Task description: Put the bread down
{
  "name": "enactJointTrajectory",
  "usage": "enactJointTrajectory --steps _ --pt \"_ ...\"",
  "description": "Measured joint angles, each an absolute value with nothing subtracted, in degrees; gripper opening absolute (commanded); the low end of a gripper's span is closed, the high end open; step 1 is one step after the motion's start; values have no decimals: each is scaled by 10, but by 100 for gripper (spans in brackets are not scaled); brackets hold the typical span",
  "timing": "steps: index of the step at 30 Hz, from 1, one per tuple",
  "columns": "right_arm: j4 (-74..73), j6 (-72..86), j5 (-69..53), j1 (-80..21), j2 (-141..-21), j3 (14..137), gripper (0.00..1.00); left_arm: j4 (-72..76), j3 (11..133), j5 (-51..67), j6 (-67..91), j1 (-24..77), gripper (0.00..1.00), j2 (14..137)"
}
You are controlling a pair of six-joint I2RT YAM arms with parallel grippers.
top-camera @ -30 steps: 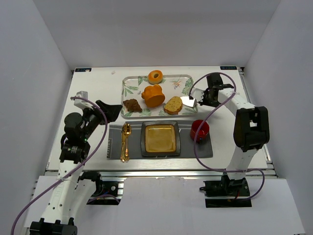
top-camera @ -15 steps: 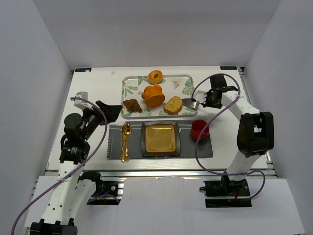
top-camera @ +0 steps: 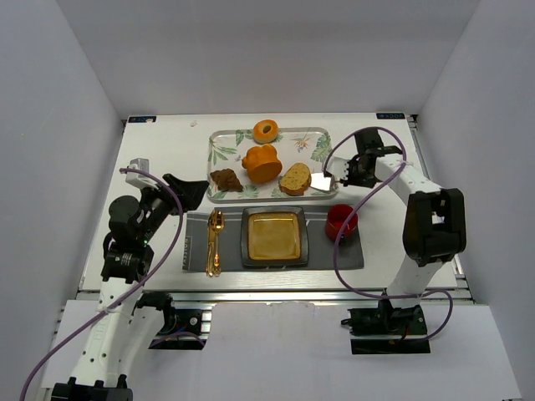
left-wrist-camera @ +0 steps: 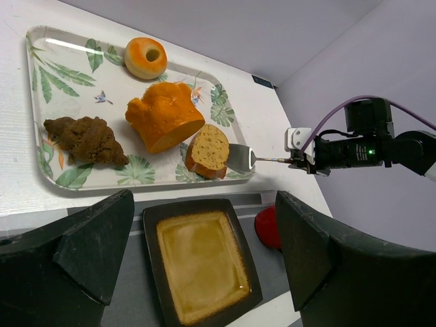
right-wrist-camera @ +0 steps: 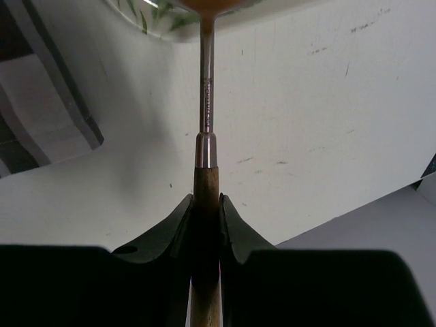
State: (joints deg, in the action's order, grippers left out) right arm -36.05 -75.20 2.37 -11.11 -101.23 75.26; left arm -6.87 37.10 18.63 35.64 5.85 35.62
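The bread, a tan slice with a brown crust, leans on the leaf-print tray near its right end. My right gripper is shut on the wooden handle of a spatula. The spatula's metal blade lies at the bread's right side, touching or just under it. My left gripper is open and holds nothing, hovering left of the tray. A brown square plate sits in front of the tray.
The tray also holds a dark brown piece, an orange lumpy bun and a small ring bun. A red cup and a gold spoon flank the plate on a grey mat.
The right gripper has edged a little left and down with the spatula, bringing the blade closer against the bread. The left arm has not moved.
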Motion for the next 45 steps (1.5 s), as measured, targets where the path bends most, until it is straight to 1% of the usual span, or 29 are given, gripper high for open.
enactJointTrajectory --steps 13,19,25,32,37,45 --pt "-376 -717 -34 -148 -1089 830 0 -71 371 186 356 59 93 362" --pt "-387 -678 -67 -147 -1108 841 0 -71 371 187 358 59 93 369" --pt "-397 -646 -108 -128 -1107 838 0 -71 374 187 360 59 93 374" --pt "-401 -614 -152 -84 -1101 830 0 -67 376 186 366 59 93 374" --pt "-393 -602 -168 -63 -1072 806 0 -59 378 186 370 59 93 374" --pt "-390 -606 -196 -65 -1019 793 0 -56 381 186 371 58 93 373"
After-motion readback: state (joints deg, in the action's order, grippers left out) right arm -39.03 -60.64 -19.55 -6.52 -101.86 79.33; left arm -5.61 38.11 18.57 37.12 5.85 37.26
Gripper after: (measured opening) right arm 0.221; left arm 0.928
